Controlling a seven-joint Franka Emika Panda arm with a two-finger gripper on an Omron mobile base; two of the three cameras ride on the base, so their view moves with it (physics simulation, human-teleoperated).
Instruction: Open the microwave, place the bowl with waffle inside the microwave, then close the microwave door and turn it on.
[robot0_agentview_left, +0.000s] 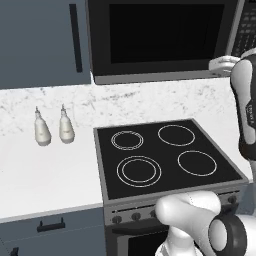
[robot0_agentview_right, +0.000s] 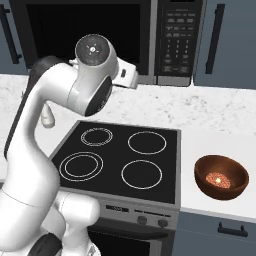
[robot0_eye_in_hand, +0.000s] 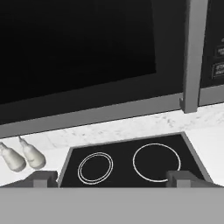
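Note:
The microwave (robot0_agentview_right: 100, 35) hangs above the stovetop, with its dark glass microwave door (robot0_eye_in_hand: 74, 48) facing me and the keypad (robot0_agentview_right: 180, 40) at its right. A grey upright bar (robot0_eye_in_hand: 194, 52) runs down the door's right edge. My gripper (robot0_eye_in_hand: 111, 178) is open and empty, raised just in front of the door's lower right part; its white hand (robot0_agentview_right: 127, 75) sits by the microwave's bottom edge. The reddish-brown bowl with waffle (robot0_agentview_right: 221, 176) stands on the counter right of the stove, far below the hand, and the pale waffle (robot0_agentview_right: 217, 178) lies inside it.
A black four-ring stovetop (robot0_agentview_left: 165, 155) lies under the microwave. Two pale bottles (robot0_agentview_left: 42, 131) (robot0_agentview_left: 66, 127) stand on the white counter to its left. Blue-grey cabinets with black handles (robot0_agentview_left: 75, 37) (robot0_agentview_right: 215, 40) flank the microwave.

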